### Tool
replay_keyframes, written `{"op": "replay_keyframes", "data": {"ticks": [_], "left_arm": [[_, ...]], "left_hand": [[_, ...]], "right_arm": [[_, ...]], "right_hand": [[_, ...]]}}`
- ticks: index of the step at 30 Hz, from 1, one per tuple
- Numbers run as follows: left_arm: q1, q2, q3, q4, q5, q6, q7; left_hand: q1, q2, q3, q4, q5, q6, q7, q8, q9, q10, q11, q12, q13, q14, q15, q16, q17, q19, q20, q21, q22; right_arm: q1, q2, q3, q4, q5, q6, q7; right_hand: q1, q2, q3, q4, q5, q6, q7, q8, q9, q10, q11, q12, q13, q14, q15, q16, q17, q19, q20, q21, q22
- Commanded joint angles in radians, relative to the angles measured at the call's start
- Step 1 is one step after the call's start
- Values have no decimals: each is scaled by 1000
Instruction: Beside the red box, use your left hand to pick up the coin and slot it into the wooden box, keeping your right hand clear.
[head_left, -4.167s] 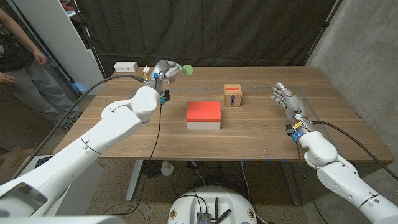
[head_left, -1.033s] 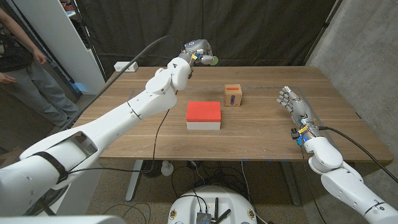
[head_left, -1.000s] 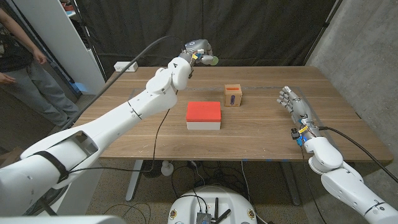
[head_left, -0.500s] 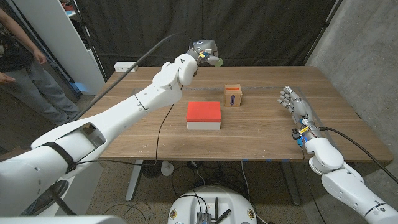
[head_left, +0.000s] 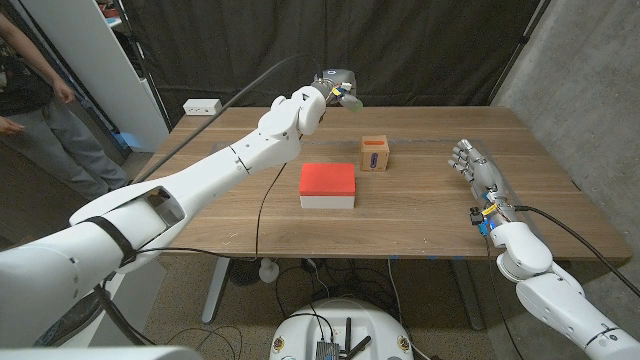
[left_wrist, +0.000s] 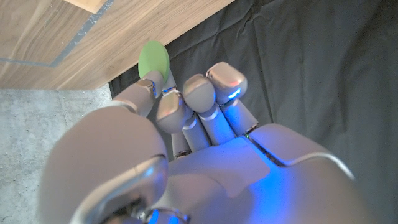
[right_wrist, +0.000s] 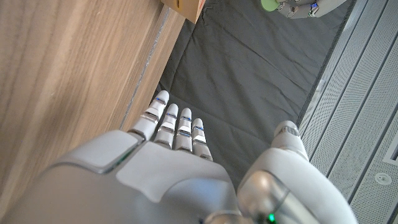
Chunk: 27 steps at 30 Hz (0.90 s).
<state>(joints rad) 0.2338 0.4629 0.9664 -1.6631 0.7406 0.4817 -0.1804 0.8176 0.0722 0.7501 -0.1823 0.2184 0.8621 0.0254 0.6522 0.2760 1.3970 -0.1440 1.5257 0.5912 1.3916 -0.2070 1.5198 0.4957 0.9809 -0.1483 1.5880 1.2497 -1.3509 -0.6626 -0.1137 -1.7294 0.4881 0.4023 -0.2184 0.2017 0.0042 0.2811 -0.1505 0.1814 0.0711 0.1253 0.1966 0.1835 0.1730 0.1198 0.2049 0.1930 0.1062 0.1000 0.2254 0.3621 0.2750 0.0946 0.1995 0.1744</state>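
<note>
So the left hand (head_left: 335, 86) is up in the air over the far side of the table (head_left: 420, 215), roughly at 11 o'clock from the wooden box (head_left: 374, 153). It's got the coin (head_left: 351, 101), a light green disc, pinched at its fingertips. In the left wrist view you can see it pretty clearly: the fingers (left_wrist: 186, 99) are curled in together and the coin (left_wrist: 153, 60) pokes out just past them, edge held, most of the disc showing above the tips. So the coin is off the table, in the hand, and sits at the side of the hand facing the wooden box, still well apart from it.

The wooden box is small with an orange top, and there's a dark slot in it. It's standing at about 1 o'clock from the red box (head_left: 328, 184), near it but not touching. The red box has a red top and a pale lower half and sits around the middle of the table.

The right hand (head_left: 472, 163) is over at the right side of the table, at 3 o'clock from the wooden box and well apart from both boxes. It's holding nothing, fingers straight and close together, and the right wrist view shows those fingers (right_wrist: 176, 129) reaching out alongside the wood.

There's a white block (head_left: 202, 106) at the far left corner of the table, and a person (head_left: 30, 90) standing off at the left edge.
</note>
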Motion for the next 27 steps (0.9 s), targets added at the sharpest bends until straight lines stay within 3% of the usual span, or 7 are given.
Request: {"op": "replay_keyframes", "data": {"ticks": [1, 27], "left_arm": [[-27, -57, 22, 93, -9, -31, -9], [-65, -144, 102, 249, -46, -48, 24]], "left_hand": [[8, -2, 3, 0, 6, 81, -8, 51, 6, 0, -1, -1, -2, 3, -1, 3, 4, 0, -59, 6, 3], [11, -2, 4, 0, 7, 83, -6, 44, 9, -1, -2, 2, 4, 4, -1, 7, 6, 0, -59, 6, 3]], "right_arm": [[11, 4, -5, 15, 3, 6, 6], [10, 1, 5, 37, 19, 20, 15]], "right_hand": [[12, -2, 4, 3, -3, 8, 36, 1, 3, 8, 0, -4, 4, 7, -2, 5, -1, 10, 2, 0, 2], [12, -2, 4, 3, -3, 8, 36, 1, 3, 8, 0, -4, 4, 6, -2, 5, -1, 10, 2, -1, 2]]}}
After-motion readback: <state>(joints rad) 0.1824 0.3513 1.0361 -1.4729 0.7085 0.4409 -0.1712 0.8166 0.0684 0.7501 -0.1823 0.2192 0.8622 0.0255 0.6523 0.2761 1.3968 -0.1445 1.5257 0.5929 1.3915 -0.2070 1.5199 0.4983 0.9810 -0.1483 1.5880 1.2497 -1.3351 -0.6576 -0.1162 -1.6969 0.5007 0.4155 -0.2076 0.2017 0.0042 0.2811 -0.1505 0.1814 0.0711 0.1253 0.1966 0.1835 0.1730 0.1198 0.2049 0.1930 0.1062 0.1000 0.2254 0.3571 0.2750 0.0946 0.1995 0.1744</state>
